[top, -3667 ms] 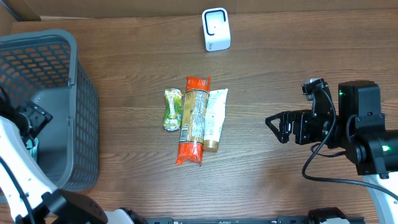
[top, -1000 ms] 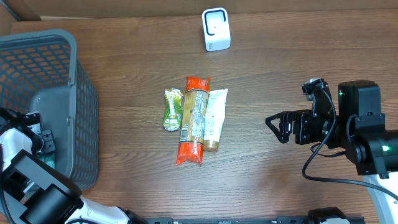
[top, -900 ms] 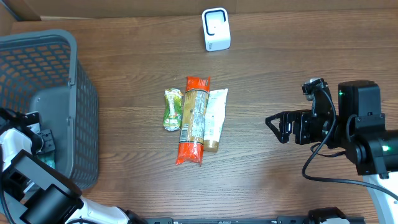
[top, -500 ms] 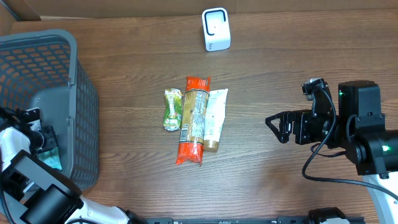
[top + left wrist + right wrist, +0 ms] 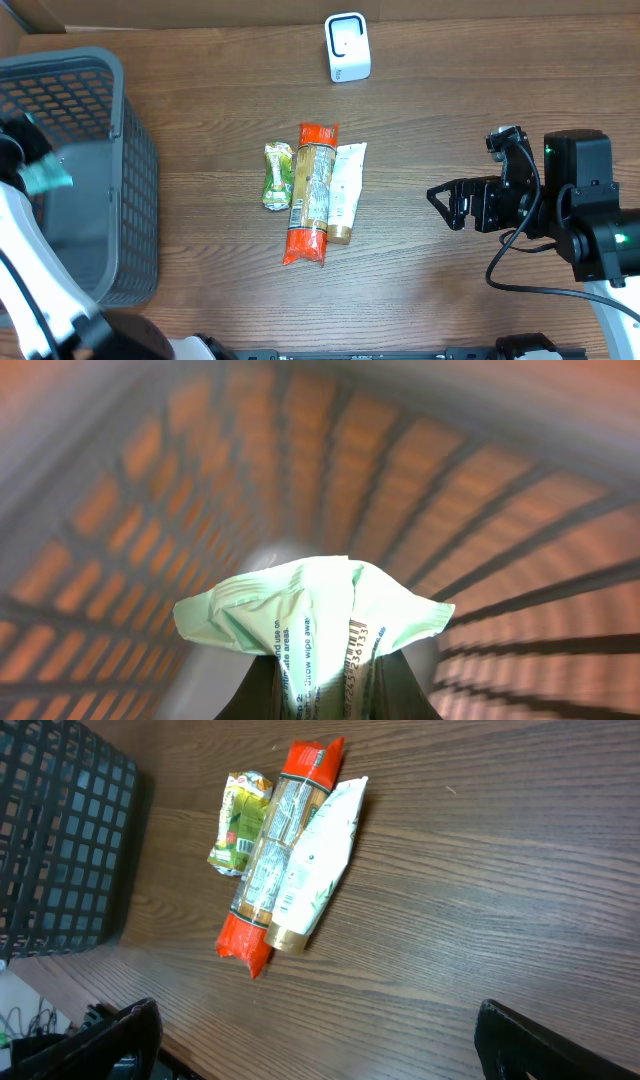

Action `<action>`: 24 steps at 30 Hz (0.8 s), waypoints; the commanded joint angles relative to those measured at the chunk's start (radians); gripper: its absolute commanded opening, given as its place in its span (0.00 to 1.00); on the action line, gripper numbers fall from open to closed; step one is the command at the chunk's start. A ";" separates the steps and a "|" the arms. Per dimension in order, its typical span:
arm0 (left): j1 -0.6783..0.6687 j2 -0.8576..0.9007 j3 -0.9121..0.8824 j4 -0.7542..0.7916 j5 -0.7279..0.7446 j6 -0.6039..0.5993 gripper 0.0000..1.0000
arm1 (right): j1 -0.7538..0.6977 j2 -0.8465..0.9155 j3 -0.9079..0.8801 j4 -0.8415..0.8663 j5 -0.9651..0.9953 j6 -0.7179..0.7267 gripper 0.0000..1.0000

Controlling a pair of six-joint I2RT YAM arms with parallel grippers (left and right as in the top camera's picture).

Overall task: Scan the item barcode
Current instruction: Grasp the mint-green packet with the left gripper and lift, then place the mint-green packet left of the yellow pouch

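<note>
My left gripper (image 5: 325, 695) is shut on a pale green wipes packet (image 5: 312, 605), which is bunched between the jaws with its barcode (image 5: 358, 630) showing. Blurred basket mesh fills that view. From overhead the packet (image 5: 45, 172) hangs over the grey basket (image 5: 118, 100) at the far left. A white scanner (image 5: 347, 47) stands at the table's back. My right gripper (image 5: 445, 205) is open at the right, level with the table items; in its wrist view the right gripper (image 5: 315, 1040) holds nothing.
Three items lie side by side mid-table: a small green packet (image 5: 277, 175), a long packet with orange ends (image 5: 312, 192) and a white tube (image 5: 346, 185). The right wrist view also shows the long packet (image 5: 275, 860) and the basket's wall (image 5: 60, 840).
My left gripper closed on the green packet low in the basket and has lifted it up and toward the basket's far side. The right arm has not moved.
</note>
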 commanded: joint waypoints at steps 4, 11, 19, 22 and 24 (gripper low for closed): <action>-0.157 -0.201 0.116 -0.022 0.175 -0.142 0.04 | 0.004 -0.007 0.024 0.006 0.003 -0.008 1.00; -0.478 -0.267 0.109 -0.210 0.169 -0.162 0.04 | 0.004 -0.007 0.024 0.006 0.003 -0.008 1.00; -0.775 -0.163 -0.113 -0.280 -0.113 -0.339 0.04 | 0.004 -0.007 0.024 0.006 0.003 -0.008 1.00; -0.805 -0.115 -0.237 -0.230 -0.164 -0.423 0.04 | 0.004 -0.007 0.024 0.006 0.003 -0.008 1.00; -0.807 -0.081 -0.316 -0.166 -0.164 -0.430 0.04 | 0.004 -0.007 0.024 0.006 0.003 -0.008 1.00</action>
